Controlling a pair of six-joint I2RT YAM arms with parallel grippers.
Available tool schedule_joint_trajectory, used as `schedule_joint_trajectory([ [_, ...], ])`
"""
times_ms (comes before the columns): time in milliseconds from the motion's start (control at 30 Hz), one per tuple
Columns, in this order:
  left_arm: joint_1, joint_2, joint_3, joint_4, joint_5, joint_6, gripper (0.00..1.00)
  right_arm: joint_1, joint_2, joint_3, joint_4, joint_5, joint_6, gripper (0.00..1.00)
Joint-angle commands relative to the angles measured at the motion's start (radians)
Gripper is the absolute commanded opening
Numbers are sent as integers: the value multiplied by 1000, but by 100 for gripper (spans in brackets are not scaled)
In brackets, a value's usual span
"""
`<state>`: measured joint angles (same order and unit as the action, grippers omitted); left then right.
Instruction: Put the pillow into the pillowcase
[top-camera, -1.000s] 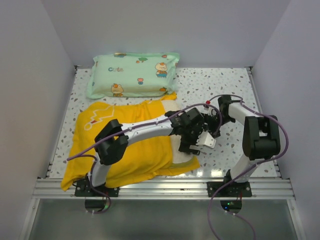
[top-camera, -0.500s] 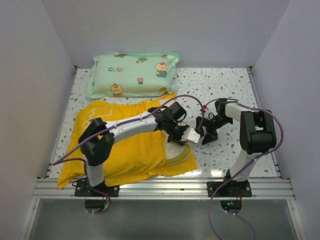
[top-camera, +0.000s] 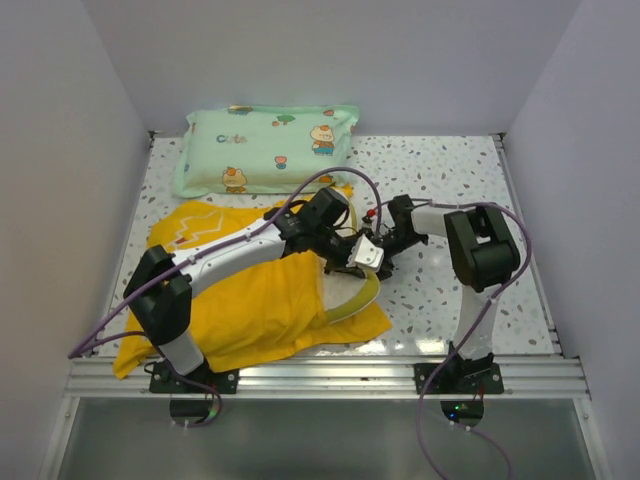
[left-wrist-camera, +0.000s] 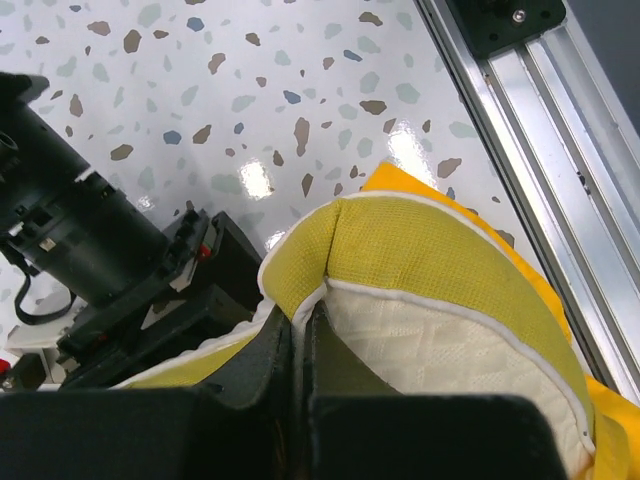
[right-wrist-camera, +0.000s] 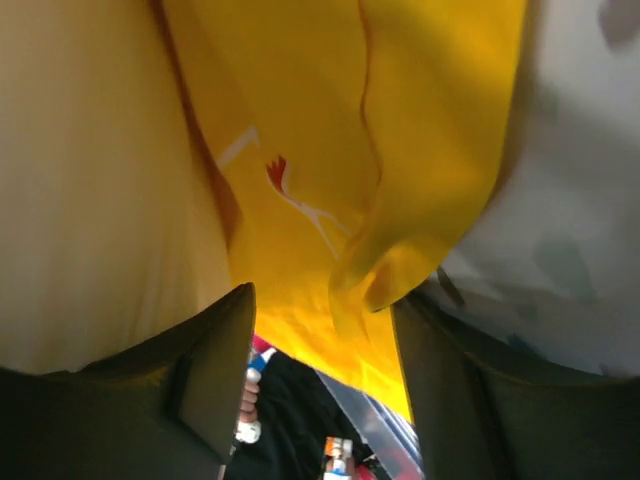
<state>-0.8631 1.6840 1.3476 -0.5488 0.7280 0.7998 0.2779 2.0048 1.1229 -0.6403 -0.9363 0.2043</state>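
Top: pillowcase (top-camera: 250, 300) lies front-left on the bench (top-camera: 450, 170). Pillow (top-camera: 340, 290) sits partly inside it, banded edge sticking out at the opening, and both arms meet there.
Left wrist: left tool (left-wrist-camera: 298, 325) is closed on the pillow's yellow edge band.
Right wrist: right tool (right-wrist-camera: 325, 350) is open, fingers wide, with a fold of pillowcase fabric between them and the pillow at left.
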Motion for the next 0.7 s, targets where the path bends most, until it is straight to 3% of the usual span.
schedule_joint_trajectory([
  [0, 12, -36, 5, 63, 39, -21, 0, 35, 95, 0, 209, 215, 36, 60],
  [33, 16, -38, 4, 62, 36, -25, 0, 35, 107, 6, 211, 241, 44, 54],
  [67, 19, -38, 1, 64, 37, -28, 0, 34, 130, 12, 197, 254, 47, 36],
  [133, 26, -47, -5, 66, 37, -39, 0, 34, 132, 15, 206, 249, 52, 15],
  [167, 29, -53, -21, 72, 37, -42, 0, 32, 114, 12, 223, 246, 50, 0],
  [333, 41, -99, -83, 78, 10, -44, 0, -51, -52, -54, 254, 284, 46, 0],
  [433, 41, -109, -97, 37, -13, -11, 0, -138, -204, -75, 234, 401, -3, 0],
  [600, 41, -101, -142, -106, -79, 48, 0, -238, -339, -37, 94, 605, -134, 0],
  [667, 42, -81, -197, -140, -116, 78, 0, -258, -374, -40, 53, 614, -169, 0],
])
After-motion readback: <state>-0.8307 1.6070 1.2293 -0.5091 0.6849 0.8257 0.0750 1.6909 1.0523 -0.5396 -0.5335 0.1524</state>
